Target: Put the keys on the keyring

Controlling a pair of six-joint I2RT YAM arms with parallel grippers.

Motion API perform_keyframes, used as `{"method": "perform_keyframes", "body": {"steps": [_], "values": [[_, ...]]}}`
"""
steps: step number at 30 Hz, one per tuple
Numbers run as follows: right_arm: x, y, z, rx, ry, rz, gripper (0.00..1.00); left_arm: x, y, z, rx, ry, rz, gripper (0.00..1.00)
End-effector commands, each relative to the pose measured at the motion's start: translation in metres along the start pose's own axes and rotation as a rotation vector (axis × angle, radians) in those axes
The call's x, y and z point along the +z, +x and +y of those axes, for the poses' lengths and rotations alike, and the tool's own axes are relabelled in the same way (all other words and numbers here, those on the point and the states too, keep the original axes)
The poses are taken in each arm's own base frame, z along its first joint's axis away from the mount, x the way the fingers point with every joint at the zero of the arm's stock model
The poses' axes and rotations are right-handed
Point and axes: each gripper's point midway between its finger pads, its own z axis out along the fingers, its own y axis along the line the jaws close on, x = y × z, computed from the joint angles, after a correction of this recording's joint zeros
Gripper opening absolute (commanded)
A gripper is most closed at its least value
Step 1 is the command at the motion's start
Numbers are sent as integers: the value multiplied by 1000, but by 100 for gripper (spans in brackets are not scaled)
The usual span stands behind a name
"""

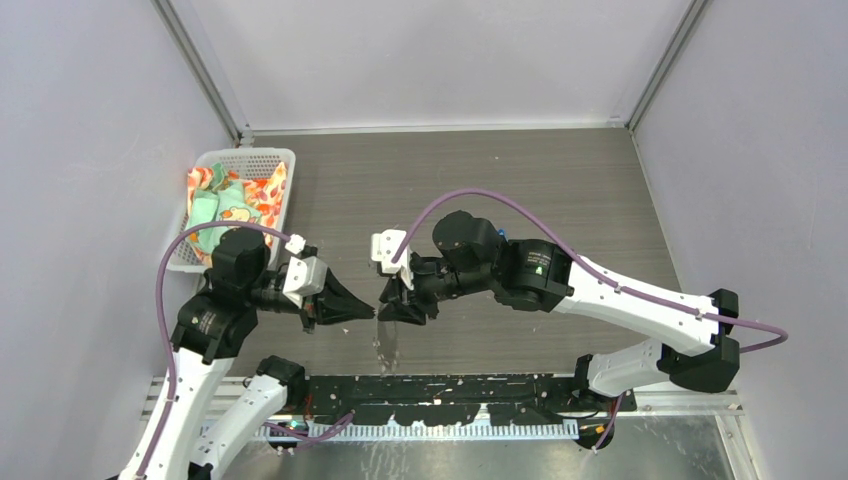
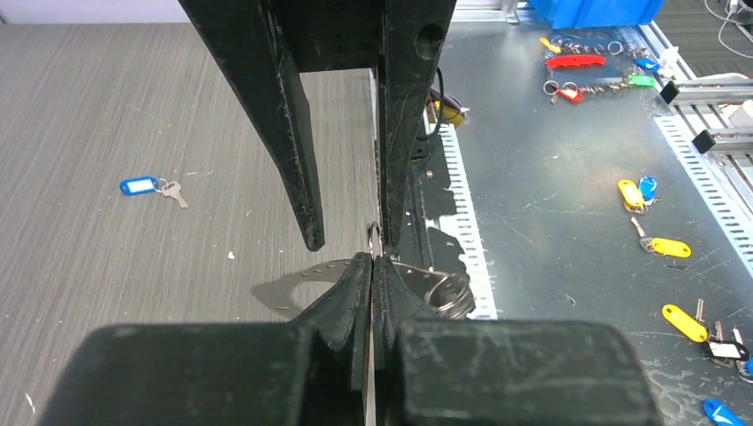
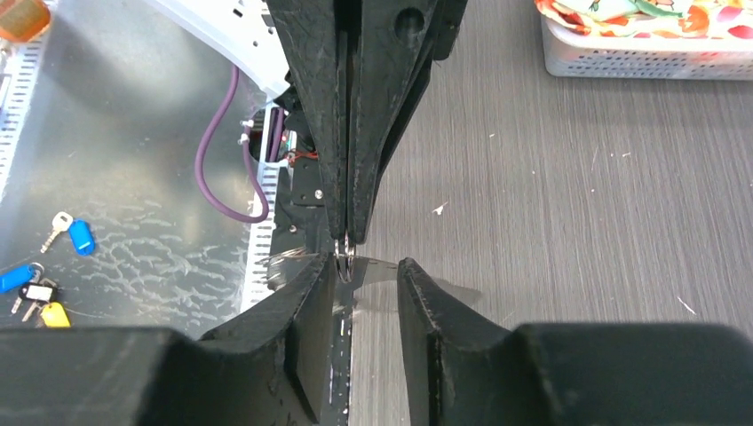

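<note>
The left gripper [image 2: 372,263] is pinched tight on the keyring [image 2: 306,275], holding it over the table [image 1: 560,190] near the front edge. From above the loop looks thin and long, and its long axis runs from the fingertips toward the near edge. The right gripper [image 3: 360,271] meets it tip to tip with its 2 fingers parted and the wire between them. A blue-tagged key [image 2: 142,185] lies well apart on the wood.

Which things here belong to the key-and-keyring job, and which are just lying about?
Job: keyring, pinched in the shut left gripper; open right gripper beside it; blue-tagged key on the table.
Lying about: basket of cloths; coloured key tags on the metal bench.
</note>
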Motion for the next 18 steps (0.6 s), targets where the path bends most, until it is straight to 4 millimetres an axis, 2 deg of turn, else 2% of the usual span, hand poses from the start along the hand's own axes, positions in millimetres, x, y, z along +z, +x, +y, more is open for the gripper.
{"method": "perform_keyframes", "body": {"steps": [1, 5, 7, 9, 11, 13, 18], "values": [[-14, -22, 0, -26, 12, -53, 35, 0, -13, -5, 48, 26, -31, 0], [-13, -27, -2, -38, 17, -63, 15, 0, -13, -5, 45, 26, -31, 1], [-12, -30, -2, -38, 16, -76, 11, 0, -12, -5, 44, 25, -30, 1], [-11, -34, -2, -31, 16, -93, 9, 0, -11, -4, 37, 27, -29, 1], [-10, -35, -1, -26, 12, -94, 17, 0, -9, -4, 36, 28, -28, 1], [-9, -34, -1, -22, 9, -85, 19, 0, -9, -4, 36, 26, -27, 1], [-7, -35, -1, -21, 4, -89, 2, 0, -9, -4, 38, 26, -27, 0]]}}
